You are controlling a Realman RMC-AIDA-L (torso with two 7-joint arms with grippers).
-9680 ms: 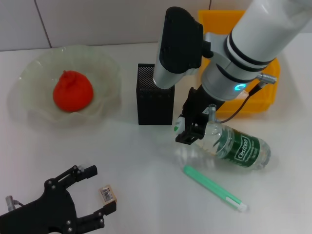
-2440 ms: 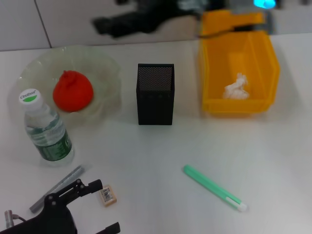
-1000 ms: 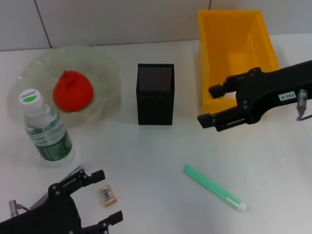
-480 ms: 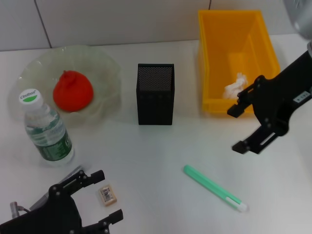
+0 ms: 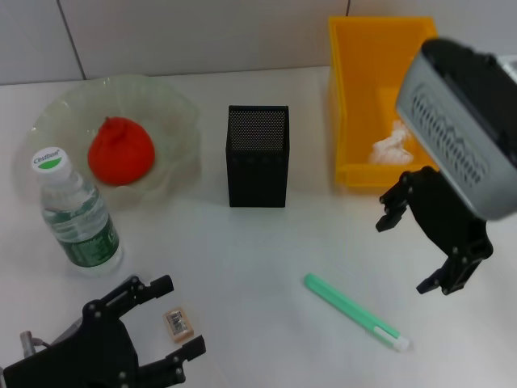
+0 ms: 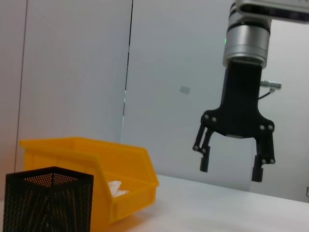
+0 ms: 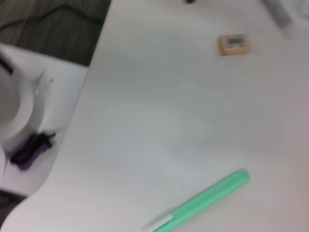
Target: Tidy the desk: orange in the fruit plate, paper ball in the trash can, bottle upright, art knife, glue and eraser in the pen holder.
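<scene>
Since 0.5 s ago my right gripper [image 5: 420,245] swung nearer, above the green pen [image 5: 356,312], fingers apart, empty. Head view: left gripper [image 5: 170,318] spread beside the eraser [image 5: 178,321]; orange [image 5: 119,151] in fruit plate [image 5: 174,105], bottle [image 5: 74,212] upright, paper ball [image 5: 393,143] in trash can [image 5: 353,97]. L wrist: right gripper [image 6: 231,164] hangs over desk [image 6: 231,208], pen holder [image 6: 47,205] beside bin. R wrist: pen [image 7: 203,205], eraser [image 7: 234,44] well apart.

Pale tiled wall [image 5: 161,40] with dark grout lines at the back; dark striped floor [image 7: 43,19] below.
</scene>
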